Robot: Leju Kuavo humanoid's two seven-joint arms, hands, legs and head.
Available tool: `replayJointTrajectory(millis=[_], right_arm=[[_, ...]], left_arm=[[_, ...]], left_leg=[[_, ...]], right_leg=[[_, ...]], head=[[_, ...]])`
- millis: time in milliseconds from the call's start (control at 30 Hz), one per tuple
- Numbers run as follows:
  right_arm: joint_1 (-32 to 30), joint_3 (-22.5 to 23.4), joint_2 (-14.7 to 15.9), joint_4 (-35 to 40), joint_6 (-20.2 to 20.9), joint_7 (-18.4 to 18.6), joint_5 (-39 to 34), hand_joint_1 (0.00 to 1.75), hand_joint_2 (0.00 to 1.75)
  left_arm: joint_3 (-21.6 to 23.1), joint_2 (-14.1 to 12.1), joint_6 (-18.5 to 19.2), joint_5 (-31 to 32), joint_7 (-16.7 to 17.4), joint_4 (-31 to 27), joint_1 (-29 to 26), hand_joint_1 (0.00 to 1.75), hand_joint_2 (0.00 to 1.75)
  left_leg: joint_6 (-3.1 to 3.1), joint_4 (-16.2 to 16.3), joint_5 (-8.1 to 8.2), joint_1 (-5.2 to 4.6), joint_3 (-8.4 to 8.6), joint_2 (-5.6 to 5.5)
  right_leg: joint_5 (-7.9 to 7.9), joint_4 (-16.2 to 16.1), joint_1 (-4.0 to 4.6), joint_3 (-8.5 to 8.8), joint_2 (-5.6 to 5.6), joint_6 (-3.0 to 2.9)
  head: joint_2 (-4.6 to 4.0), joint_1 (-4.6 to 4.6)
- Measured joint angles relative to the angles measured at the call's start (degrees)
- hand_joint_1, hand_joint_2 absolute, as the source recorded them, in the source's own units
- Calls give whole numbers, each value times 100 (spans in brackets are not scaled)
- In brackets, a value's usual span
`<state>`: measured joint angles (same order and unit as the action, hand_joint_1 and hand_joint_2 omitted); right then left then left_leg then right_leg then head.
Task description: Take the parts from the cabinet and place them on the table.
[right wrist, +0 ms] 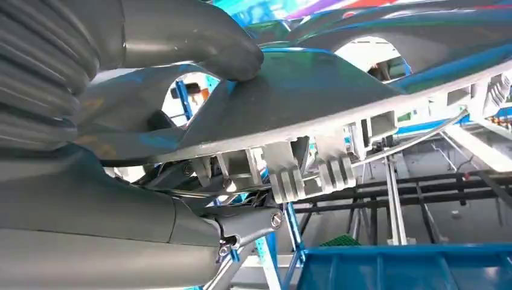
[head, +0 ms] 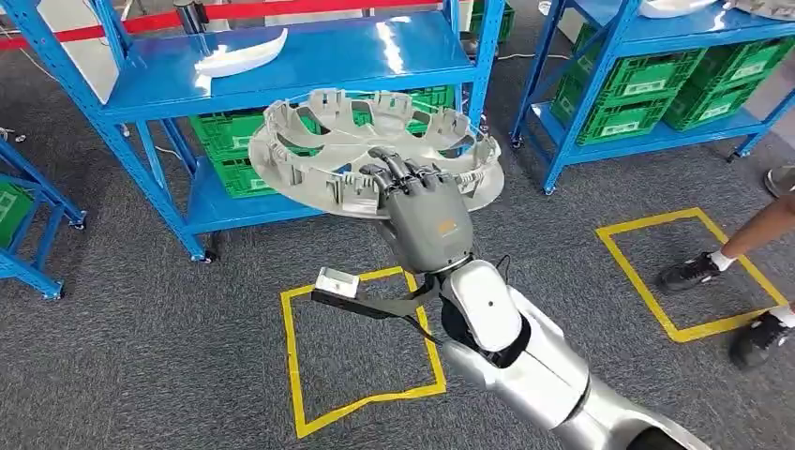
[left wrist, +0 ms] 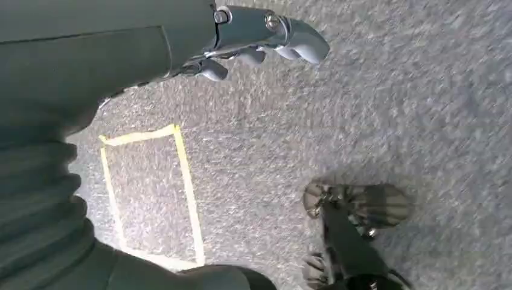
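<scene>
The right hand (head: pixel 427 211) grips a large round grey wheel cover (head: pixel 375 155) by its near edge and holds it in the air, roughly level, in front of a blue shelf rack (head: pixel 309 66). In the head view the dark fingers (head: pixel 398 171) curl over the rim onto the ribbed, clip-lined inner face of the part, which faces up. The right wrist view gives the other side of the grip — the thick grey thumb (right wrist: pixel 199 42) presses flat on the smooth face of the cover while the fingers lie against the clipped rim, so the part is pinched between them. The cover touches neither the shelf nor the floor.

On the rack's upper shelf, behind the held part, lies a white curved part (head: pixel 242 54). Green plastic crates (head: pixel 230 141) sit on the lower shelf, partly hidden by the wheel cover. A second blue rack (head: pixel 647 84) to the right carries more green crates.

The left hand (left wrist: pixel 265 36) shows in the left wrist view, hanging over grey carpet (left wrist: pixel 392 109); its fingers are loosely curled and apart, and it holds nothing. A yellow tape square (left wrist: pixel 151 193) marks the floor beneath it.

In the head view another yellow tape square (head: pixel 361 347) lies on the carpet under the right arm, and a further one (head: pixel 689 272) lies to the right. Beside that one a person's legs in black shoes (head: pixel 689 272) stand at the picture's edge.
</scene>
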<state>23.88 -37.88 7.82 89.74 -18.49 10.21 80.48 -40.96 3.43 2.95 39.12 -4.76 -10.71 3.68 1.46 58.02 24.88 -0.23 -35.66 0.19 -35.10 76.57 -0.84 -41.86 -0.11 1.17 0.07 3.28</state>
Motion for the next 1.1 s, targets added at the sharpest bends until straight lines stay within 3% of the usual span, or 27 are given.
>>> replayJointTrajectory(millis=[33, 67, 100, 133, 167, 300, 333, 367, 400, 433, 467, 500, 533, 567, 600, 633, 667, 700, 800, 833, 900, 933, 967, 1000, 1033, 1067, 1100], right_arm=[[0, 0, 2, 0, -2, 0, 0, 175, 175], [0, 0, 2, 0, -2, 0, -2, 175, 175], [0, 0, 2, 0, -2, 4, -4, 175, 175], [3, 2, 2, 0, -2, 2, -4, 175, 175], [4, 2, -4, 0, 0, 0, -4, 175, 175], [-8, 4, -4, -7, 0, 0, -2, 175, 175], [9, 4, -4, -7, 0, -4, -2, 175, 175], [9, 4, -9, -7, -2, 0, -2, 175, 175], [6, 4, -9, -7, -2, 4, -2, 175, 175], [3, 4, -9, -7, 0, 7, -2, 175, 175], [1, 4, -9, -9, 2, 7, -2, 175, 175], [1, 4, -9, -13, 2, 2, -2, 175, 175], [1, 4, -9, -15, 2, -2, -2, 175, 175], [1, 4, -9, -15, 0, -2, -2, 175, 175], [1, 4, -9, -15, 0, 0, -4, 175, 175], [2, 7, -9, -15, -2, 2, -4, 175, 175], [1, 11, -9, -13, -2, 4, -7, 175, 175], [13, 22, -7, -15, -4, 7, -7, 175, 175], [7, 22, -4, -28, -11, 0, -4, 175, 175], [5, 22, 15, -39, -11, -4, -4, 175, 175], [6, 22, 31, -63, -4, -2, -9, 175, 175], [8, 24, 39, -83, -2, 2, -13, 175, 175], [9, 22, 39, -100, -2, 2, -13, 175, 175], [10, 22, 39, -112, -4, 0, -13, 175, 175], [10, 22, 39, -133, -4, -2, -13, 175, 175], [10, 22, 39, -144, -4, -4, -13, 175, 175], [10, 22, 39, -146, -4, -2, -15, 175, 175]], left_arm=[[0, 4, 0, 0, 0, 2, -4, 0, 175], [0, 9, 0, 0, 0, 2, -6, 0, 175], [0, 18, 0, 2, -2, 2, -5, 0, 175], [0, 17, 0, 2, -4, 2, 0, 0, 175], [0, 22, 0, 2, -7, 0, -5, 0, 175], [-4, 11, 4, 4, -7, 4, -43, 0, 175], [-7, 4, 4, 4, -7, 4, -37, 0, 175], [-7, 15, 7, 4, -2, 4, -39, 0, 175], [-7, 20, 9, 4, -7, 9, -51, 0, 175], [-7, 20, 9, 4, -7, 9, -49, 0, 175], [-7, 20, 11, 4, -7, 9, -42, 0, 175], [-7, 20, 9, 4, -7, 9, -37, 0, 175], [-7, 20, 9, 7, -7, 9, -31, 0, 175], [-7, 20, 9, 9, -9, 9, -27, 0, 175], [-7, 20, 9, 18, -13, 7, -23, 0, 175], [-7, 20, 13, 31, -18, 2, -11, 0, 175], [-7, 20, 17, 48, -24, -4, 8, 0, 175], [-7, 20, 17, 55, -37, -11, 22, 0, 175], [-7, 24, 20, 72, -42, -7, 28, 0, 175], [-7, 31, 20, 81, -42, 2, 14, 0, 175], [-9, 7, 20, 98, -39, -2, -10, 0, 175], [-11, 7, 22, 107, -41, -2, -8, 0, 175], [-11, 11, 24, 111, -44, -2, -5, 0, 175], [-11, 13, 26, 118, -48, -2, -5, 0, 175], [-11, 22, 42, 120, -52, 0, -7, 0, 175], [-11, 26, 54, 120, -59, 0, -7, 0, 175], [-11, 35, 68, 120, -70, 0, -7, 0, 175]], left_leg=[[-8, 32, -60, 1, -110, 6], [-21, 69, -116, 4, -215, 10], [-40, 108, -170, 9, -318, 9], [-65, 158, -225, 10, -392, 8], [-111, 192, -272, -17, -464, -4], [-261, 75, -540, -1, -499, -10], [-291, 135, -373, 25, -556, -17], [-332, 345, 27, 31, -619, -17], [-368, 706, 442, 51, -699, -16], [-397, 1131, 754, 64, -754, -16], [-417, 1564, 923, 69, -797, -15], [-431, 1857, 872, 73, -781, -16], [-432, 1925, 665, 79, -670, -16], [-427, 1786, 443, 84, -467, -16], [-408, 1438, 302, 86, -140, -17], [-383, 912, 374, 86, 305, -26], [-351, 296, 696, 67, 806, -46], [-295, -186, 859, 35, 1004, -63], [-157, -159, 634, -18, 799, -65], [-91, -167, 546, 17, 733, -17], [-6, -160, 396, 8, 595, -5], [3, -150, 314, 5, 489, -4], [14, -130, 225, -4, 364, -4], [12, -102, 153, -9, 250, -2], [2, -66, 86, -10, 122, 2], [-8, -20, 23, -9, -7, 9], [-22, 31, -35, -6, -130, 12]], right_leg=[[209, -72, 0, 148, 0, -3], [435, -321, -1, 383, -2, -9], [563, -717, -1, 705, -3, -17], [453, -1235, -1, 1108, -9, -32], [165, -1789, 43, 1408, -5, -56], [357, -1787, 44, 1197, 9, -219], [443, -1794, 19, 1121, -10, -265], [527, -1795, 13, 1031, -5, -317], [602, -1794, 13, 944, -4, -323], [678, -1791, 20, 875, -4, -325], [759, -1786, 22, 782, -7, -317], [846, -1777, 23, 675, -7, -307], [925, -1768, 23, 566, -9, -293], [999, -1762, 23, 464, -10, -278], [1078, -1754, 23, 367, -9, -257], [1153, -1748, 23, 298, -5, -234], [1202, -1746, 36, 264, -4, -198], [1264, -1742, 36, 235, -22, -167], [1534, -1879, -6, 195, -20, -43], [1449, -1859, -50, 147, 6, -24], [713, -1343, -34, -49, 8, -7], [346, -868, -35, -161, 8, -1], [113, -365, -20, -254, 12, 2], [93, -31, -9, -273, 12, 0], [253, 101, 0, -197, 12, -10], [496, -4, 7, -4, 11, -21], [681, -300, 7, 301, 10, -35]], head=[[0, 2], [0, 4], [0, 2], [0, 7], [0, 7], [0, 22], [0, 20], [0, -9], [0, -15], [0, -15], [0, -13], [0, -18], [0, -15], [0, -15], [0, -15], [0, -15], [0, -15], [0, -2], [0, -28], [0, -55], [0, -15], [0, -9], [0, -2], [0, -2], [0, -2], [0, 0], [0, -2]])
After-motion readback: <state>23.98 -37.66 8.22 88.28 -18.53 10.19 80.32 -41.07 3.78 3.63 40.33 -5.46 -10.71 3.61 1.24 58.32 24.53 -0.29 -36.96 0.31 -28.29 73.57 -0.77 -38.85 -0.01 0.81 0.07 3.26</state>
